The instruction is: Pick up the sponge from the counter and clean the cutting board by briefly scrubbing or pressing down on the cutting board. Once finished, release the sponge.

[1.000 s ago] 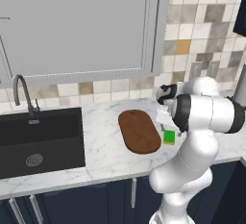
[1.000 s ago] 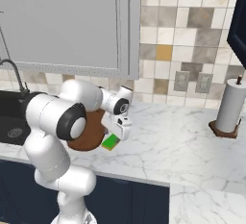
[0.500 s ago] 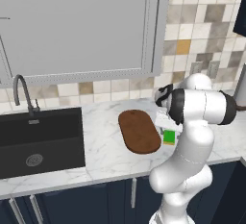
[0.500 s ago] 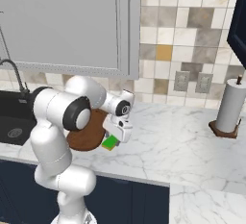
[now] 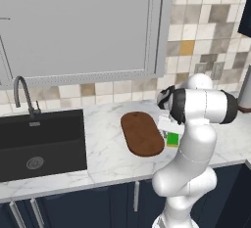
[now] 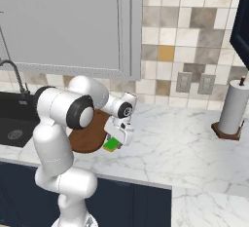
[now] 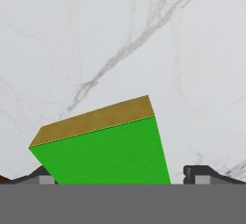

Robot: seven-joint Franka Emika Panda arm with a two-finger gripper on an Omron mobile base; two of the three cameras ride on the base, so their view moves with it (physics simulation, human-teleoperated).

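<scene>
1 sponge [image 7: 105,146], green w/ a yellow-brown layer on its far side in the hand view, lies flat on the counter [image 5: 103,144]. In the hand view it sits between the 2 dark fingertips [image 7: 204,172] of the gripper [image 7: 122,177]; the jaws stand wide apart, one tip at each side of the sponge, w/ a clear gap on the right side. Left tip is close against the sponge edge; can't tell if touching. So released, not clamped.

From the left base view the sponge [image 5: 172,139] is just right of the cutting board [image 5: 142,133], near its near-right edge, apart from it or barely at the rim; hard to tell. From the right base view the sponge [image 6: 112,144] shows under the hand, w/ the gripper [image 6: 115,141] lowered over it.

1 cutting board [image 6: 87,136], dark red-brown oval, flat on the counter, long axis running near–far.

Other counts: 1 black sink [image 5: 39,141] at left w/ 1 faucet [image 5: 24,95]; 1 paper towel roll [image 6: 232,108] on a stand at far right; 2 wall outlets [image 6: 194,83] on the tiled backsplash; 1 grey framed panel [image 5: 78,26] above.
</scene>
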